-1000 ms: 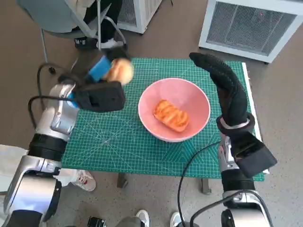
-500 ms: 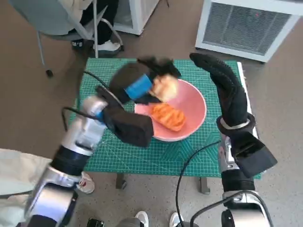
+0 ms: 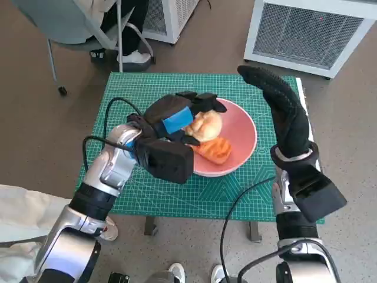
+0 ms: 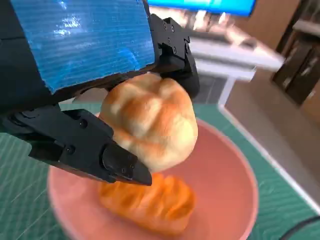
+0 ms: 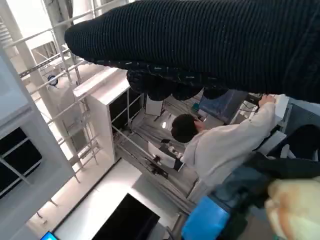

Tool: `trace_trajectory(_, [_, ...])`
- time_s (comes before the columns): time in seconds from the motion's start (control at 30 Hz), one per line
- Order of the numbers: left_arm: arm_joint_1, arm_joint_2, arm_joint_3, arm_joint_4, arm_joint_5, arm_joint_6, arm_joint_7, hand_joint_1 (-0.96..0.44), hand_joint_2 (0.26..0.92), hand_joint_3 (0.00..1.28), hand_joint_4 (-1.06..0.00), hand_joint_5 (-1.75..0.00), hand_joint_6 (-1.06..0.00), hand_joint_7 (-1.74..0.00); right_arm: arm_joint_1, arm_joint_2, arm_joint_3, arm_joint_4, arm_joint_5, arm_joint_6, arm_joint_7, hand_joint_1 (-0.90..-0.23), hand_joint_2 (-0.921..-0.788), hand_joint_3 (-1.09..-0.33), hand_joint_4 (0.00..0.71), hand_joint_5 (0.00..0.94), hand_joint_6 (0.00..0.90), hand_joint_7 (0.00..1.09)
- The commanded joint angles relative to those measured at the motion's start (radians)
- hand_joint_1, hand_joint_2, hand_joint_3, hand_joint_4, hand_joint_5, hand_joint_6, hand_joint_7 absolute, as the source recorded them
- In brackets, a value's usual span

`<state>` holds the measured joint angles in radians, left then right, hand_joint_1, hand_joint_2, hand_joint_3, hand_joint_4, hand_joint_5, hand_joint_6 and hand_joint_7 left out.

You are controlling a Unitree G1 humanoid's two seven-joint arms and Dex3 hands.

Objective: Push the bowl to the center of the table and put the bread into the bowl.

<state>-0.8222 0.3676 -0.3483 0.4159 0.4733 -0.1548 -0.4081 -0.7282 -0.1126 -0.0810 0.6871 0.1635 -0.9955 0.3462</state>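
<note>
Head view: the left hand (image 3: 177, 118) holds a pale bread roll (image 3: 204, 125) over the pink bowl (image 3: 244, 127), fingers clasped round it.
Roll: just above the orange bread (image 3: 215, 151) lying in the bowl.
Bowl: mid-table on the green mat (image 3: 129, 88).
Right hand (image 3: 277, 106): flat, fingers straight, holding nothing, beside the bowl's rim.
Change: roll carried from the mat's left edge to over the bowl.
Writing: none legible.

Pink bowl (image 3: 241, 132) set mid-desk, holding a striped orange loaf (image 3: 215, 151). Pale round bun (image 3: 204, 125) held just above the loaf.
</note>
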Motion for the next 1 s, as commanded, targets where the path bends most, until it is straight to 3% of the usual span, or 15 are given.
trace_trajectory(0.03, [0.042,0.004,0.026,-0.068,-0.017,0.013,0.011,-0.35,0.920,0.04,-0.22,-0.02,-0.17,-0.41,0.021,0.004,-0.007,0.006,0.016,0.014,0.000,-0.604,-0.921,-0.853,0.121,0.415,-0.001,0.73])
trace_trajectory(0.6, [0.150,-0.041,0.171,-0.180,-0.174,0.001,0.080,-0.43,0.921,0.15,-0.01,0.00,-0.02,-0.20,0.002,0.023,-0.017,0.017,0.018,0.014,-0.016,-0.593,-0.921,-0.844,0.136,0.393,-0.001,0.72])
trace_trajectory(0.77, [0.197,-0.074,0.230,-0.213,-0.266,-0.054,0.117,-0.42,0.921,0.17,-0.01,0.00,-0.03,-0.19,-0.004,0.031,-0.021,0.006,0.005,0.019,-0.037,-0.586,-0.921,-0.843,0.143,0.380,-0.001,0.72])
trace_trajectory(1.0, [0.250,-0.158,0.294,-0.217,-0.397,-0.175,0.171,-0.38,0.921,0.23,-0.13,-0.05,-0.09,-0.20,-0.014,0.036,-0.020,-0.013,-0.014,0.032,-0.071,-0.560,-0.921,-0.847,0.175,0.318,-0.001,0.73])
